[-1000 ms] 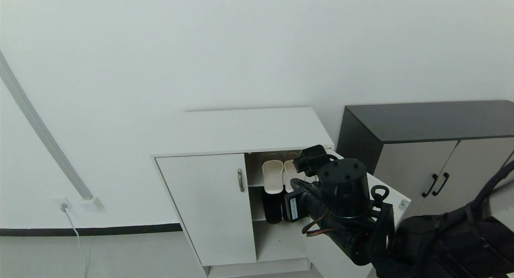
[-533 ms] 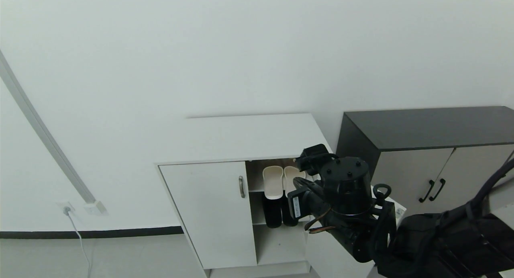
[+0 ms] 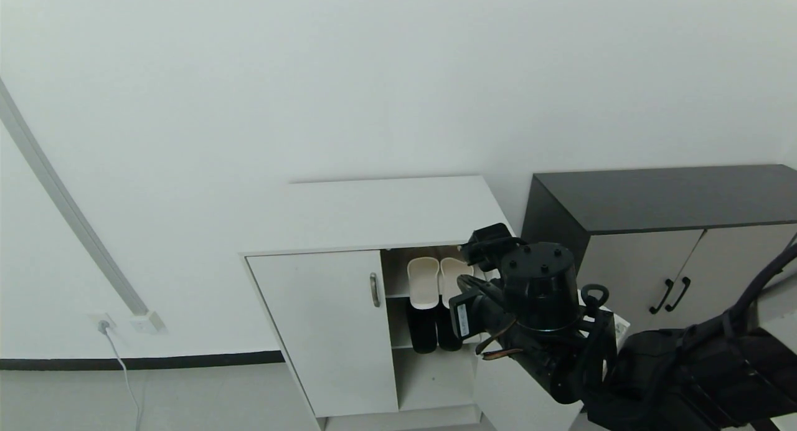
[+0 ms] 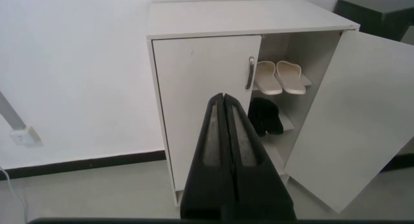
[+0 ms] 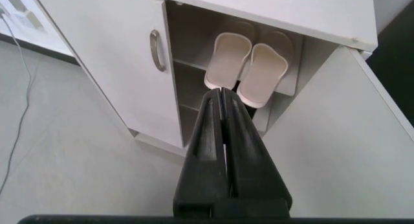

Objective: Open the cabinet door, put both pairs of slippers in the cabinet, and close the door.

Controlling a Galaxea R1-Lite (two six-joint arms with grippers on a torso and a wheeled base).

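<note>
Nearest, right hand: fingers pressed together (nothing gripped), facing the open compartment.
Left hand: likewise closed, empty.
Cabinet door: swung open.
White slippers: side by side on upper shelf.
Black slippers: one level lower.

Your head camera shifts during the first half second. The white two-door cabinet and everything around it sit lower in the frame than a second ago, so don't log that as things moving. Your black right arm slides slightly to the right across the cabinet's open side. It now uncovers more of the black pair of slippers on the middle shelf.
</note>
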